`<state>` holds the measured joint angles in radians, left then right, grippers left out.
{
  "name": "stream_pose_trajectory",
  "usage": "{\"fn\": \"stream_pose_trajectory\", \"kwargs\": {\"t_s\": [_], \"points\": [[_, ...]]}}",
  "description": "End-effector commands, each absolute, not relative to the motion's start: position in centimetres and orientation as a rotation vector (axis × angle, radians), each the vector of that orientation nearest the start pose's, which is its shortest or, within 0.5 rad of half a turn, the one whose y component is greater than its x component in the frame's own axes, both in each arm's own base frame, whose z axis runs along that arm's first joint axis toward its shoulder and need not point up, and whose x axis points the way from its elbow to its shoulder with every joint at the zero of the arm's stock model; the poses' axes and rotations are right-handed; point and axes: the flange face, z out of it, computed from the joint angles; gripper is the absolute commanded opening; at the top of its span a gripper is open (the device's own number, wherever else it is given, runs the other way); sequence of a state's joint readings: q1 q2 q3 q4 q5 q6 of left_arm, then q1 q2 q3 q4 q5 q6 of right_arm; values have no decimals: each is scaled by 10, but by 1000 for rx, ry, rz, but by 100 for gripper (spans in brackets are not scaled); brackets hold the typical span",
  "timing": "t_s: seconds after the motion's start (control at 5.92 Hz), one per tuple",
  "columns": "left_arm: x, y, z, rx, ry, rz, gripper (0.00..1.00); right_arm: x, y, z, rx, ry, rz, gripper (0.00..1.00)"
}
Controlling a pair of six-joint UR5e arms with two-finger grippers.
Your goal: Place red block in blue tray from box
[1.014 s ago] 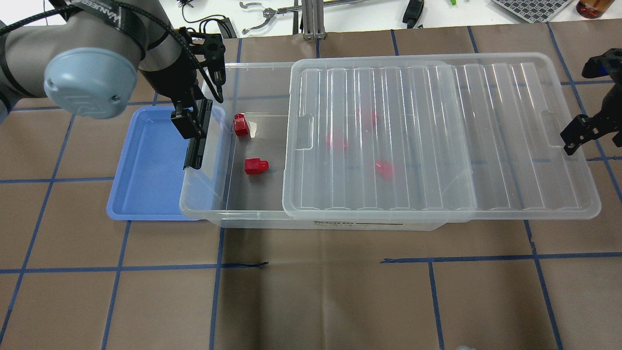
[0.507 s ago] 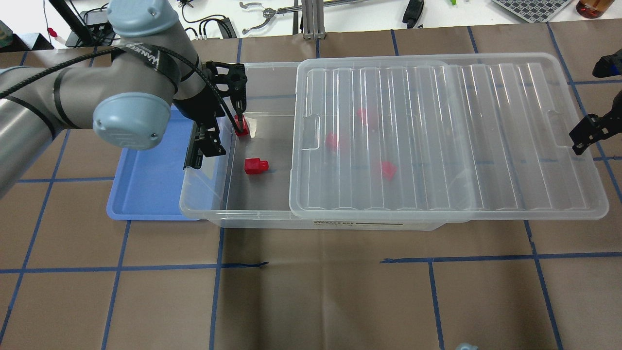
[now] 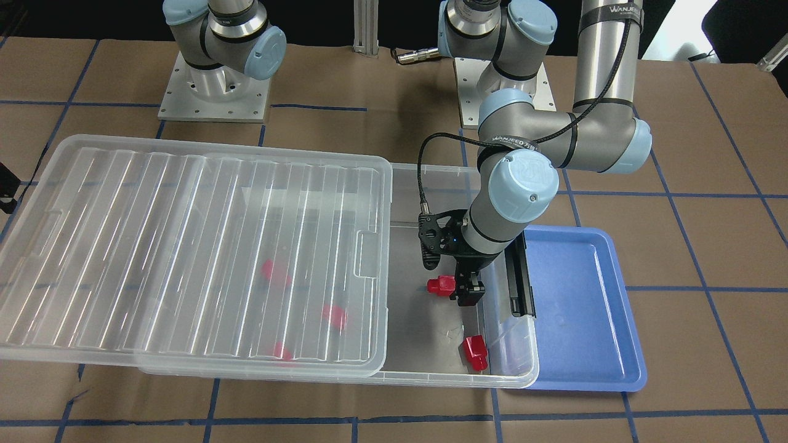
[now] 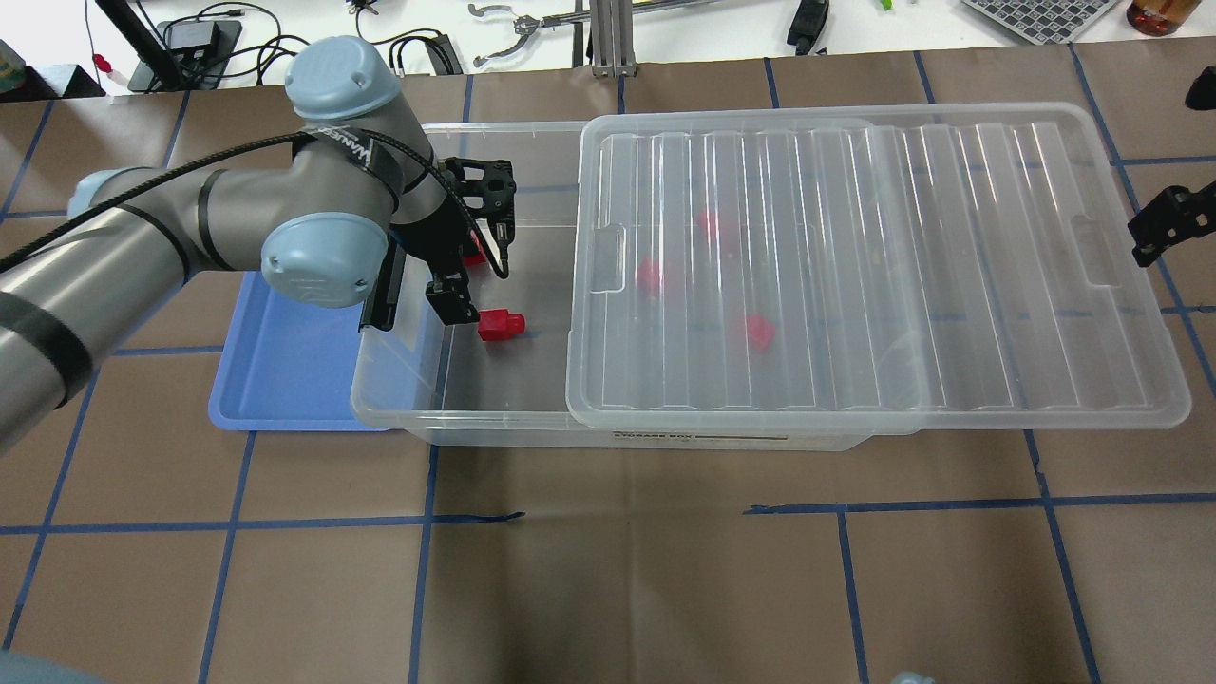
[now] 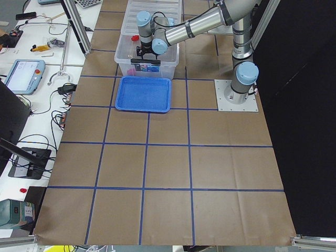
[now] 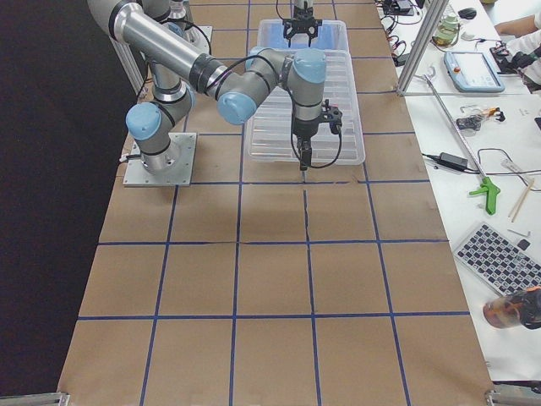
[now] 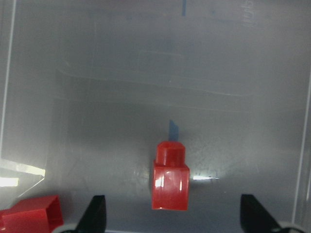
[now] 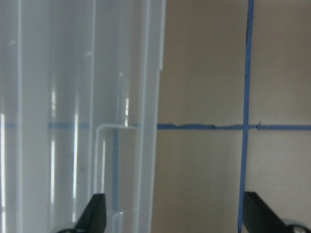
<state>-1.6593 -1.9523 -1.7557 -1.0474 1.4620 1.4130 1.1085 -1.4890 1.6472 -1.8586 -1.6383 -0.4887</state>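
Observation:
The clear box [image 4: 399, 410] has its ribbed lid [image 4: 855, 266] slid to the right, so its left end is uncovered. Two red blocks lie there: one [image 4: 501, 325] [image 3: 442, 286] [image 7: 170, 182], and another [image 4: 472, 255] [image 3: 475, 354] partly behind the wrist. Three more show blurred under the lid [image 4: 757, 332]. My left gripper [image 4: 478, 287] [image 7: 174, 216] is open inside the box, its fingertips [image 7: 97, 213] flanking the first block. My right gripper [image 4: 1154, 228] [image 8: 175, 216] is open and empty beside the lid's right end. The blue tray [image 4: 285, 370] [image 3: 578, 307] holds nothing.
The box's black latch bar [image 4: 380, 294] sits on its left wall, next to the tray. The box rim overlaps the tray's right edge. Tools and cables lie on the white bench [image 4: 532, 28] beyond the table.
My left gripper has moved from the box's left wall into the box, over the far block and on to the nearer one. The lid slid slightly right. My right gripper drew back from it.

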Motion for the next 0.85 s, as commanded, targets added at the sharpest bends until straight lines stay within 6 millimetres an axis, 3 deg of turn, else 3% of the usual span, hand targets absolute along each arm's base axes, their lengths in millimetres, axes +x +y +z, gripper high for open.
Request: {"fn": "stream_pose_trajectory", "kwargs": {"t_s": [0.0,0.17,0.51,0.68], "points": [[-194,-573,215,2229,2404,9,96,-44,-544,487,49,3241,-146,100],[-195,-575,199,2237,2414,37,90,-5,-544,510,57,3229,-112,100],[-196,-581,187,2240,2397,10,63,90,-534,531,78,3208,-108,100],[-196,-583,183,2234,2397,6,33,135,-523,530,96,3200,-88,100]]}}
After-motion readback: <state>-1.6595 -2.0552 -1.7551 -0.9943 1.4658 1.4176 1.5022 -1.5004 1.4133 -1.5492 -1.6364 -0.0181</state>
